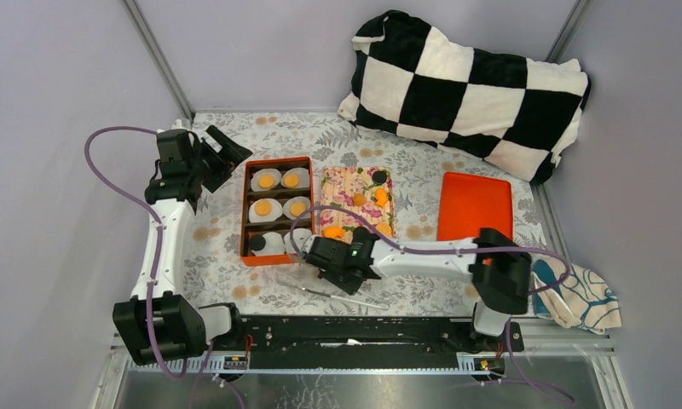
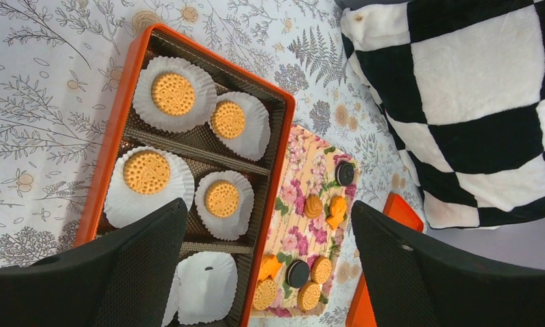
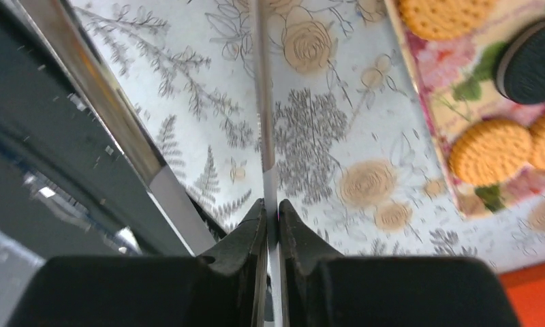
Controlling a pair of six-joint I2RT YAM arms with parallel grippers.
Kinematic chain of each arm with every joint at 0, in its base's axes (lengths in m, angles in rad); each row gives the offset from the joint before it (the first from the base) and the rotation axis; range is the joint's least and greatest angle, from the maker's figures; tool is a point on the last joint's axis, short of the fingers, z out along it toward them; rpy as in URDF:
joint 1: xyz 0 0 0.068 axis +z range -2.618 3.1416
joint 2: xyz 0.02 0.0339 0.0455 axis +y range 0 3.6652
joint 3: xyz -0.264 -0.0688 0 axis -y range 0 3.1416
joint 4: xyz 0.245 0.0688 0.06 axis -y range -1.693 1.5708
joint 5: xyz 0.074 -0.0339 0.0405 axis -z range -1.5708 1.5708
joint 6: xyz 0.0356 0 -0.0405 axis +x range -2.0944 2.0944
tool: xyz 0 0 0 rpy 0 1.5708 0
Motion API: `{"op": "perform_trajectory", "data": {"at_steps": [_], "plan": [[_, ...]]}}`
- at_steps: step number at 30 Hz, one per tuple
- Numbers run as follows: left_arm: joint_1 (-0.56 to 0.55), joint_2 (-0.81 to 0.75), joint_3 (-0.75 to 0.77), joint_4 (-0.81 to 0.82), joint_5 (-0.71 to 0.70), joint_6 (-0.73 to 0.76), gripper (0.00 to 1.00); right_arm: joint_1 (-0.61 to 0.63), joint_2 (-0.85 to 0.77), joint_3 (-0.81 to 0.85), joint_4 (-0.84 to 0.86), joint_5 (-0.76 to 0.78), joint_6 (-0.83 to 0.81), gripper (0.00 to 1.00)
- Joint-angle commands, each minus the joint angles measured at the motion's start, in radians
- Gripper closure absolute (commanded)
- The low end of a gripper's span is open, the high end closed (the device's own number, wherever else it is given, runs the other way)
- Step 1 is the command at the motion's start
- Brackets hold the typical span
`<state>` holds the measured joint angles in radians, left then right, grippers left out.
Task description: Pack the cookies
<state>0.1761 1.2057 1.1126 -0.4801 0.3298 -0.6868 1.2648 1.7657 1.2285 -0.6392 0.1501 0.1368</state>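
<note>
The right gripper (image 3: 270, 211) has its fingers nearly closed, pinching thin steel tongs (image 3: 263, 102) above the fern-print cloth (image 3: 188, 102). At its 12 o'clock, a floral rectangular tray (image 2: 293, 231) carries eight cookies (image 2: 321, 270): six orange-tan and two black. Their embossing is too small to read. At the tray's 9 o'clock, an orange box (image 2: 112, 136) holds six white paper cups (image 2: 205, 286). Four contain tan cookies and one a black. Beyond, the left gripper (image 2: 266, 218) hangs wide open and empty.
</note>
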Motion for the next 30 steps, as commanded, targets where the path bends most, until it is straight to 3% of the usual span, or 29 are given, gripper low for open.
{"op": "perform_trajectory", "data": {"at_steps": [1, 7, 9, 16, 21, 30], "plan": [[0.006, -0.002, -0.006, 0.035, 0.006, 0.009, 0.06, 0.007, -0.182, 0.09, -0.121, 0.007, 0.041, 0.89], [0.005, -0.007, -0.003, 0.047, 0.025, -0.004, 0.06, -0.013, -0.255, 0.168, -0.21, 0.268, 0.156, 0.91], [0.005, -0.004, 0.002, 0.053, 0.031, -0.008, 0.07, -0.065, -0.254, 0.175, -0.217, 0.286, 0.194, 0.91], [0.0, 0.009, 0.03, 0.058, 0.039, -0.006, 0.07, -0.426, -0.225, 0.102, -0.07, 0.235, 0.156, 0.94], [-0.003, 0.03, 0.039, 0.062, 0.043, -0.008, 0.07, -0.643, -0.09, 0.153, -0.005, 0.169, 0.111, 0.93], [-0.004, 0.046, 0.03, 0.08, 0.042, -0.01, 0.07, -0.837, 0.188, 0.246, 0.036, 0.08, 0.06, 0.93]]}}
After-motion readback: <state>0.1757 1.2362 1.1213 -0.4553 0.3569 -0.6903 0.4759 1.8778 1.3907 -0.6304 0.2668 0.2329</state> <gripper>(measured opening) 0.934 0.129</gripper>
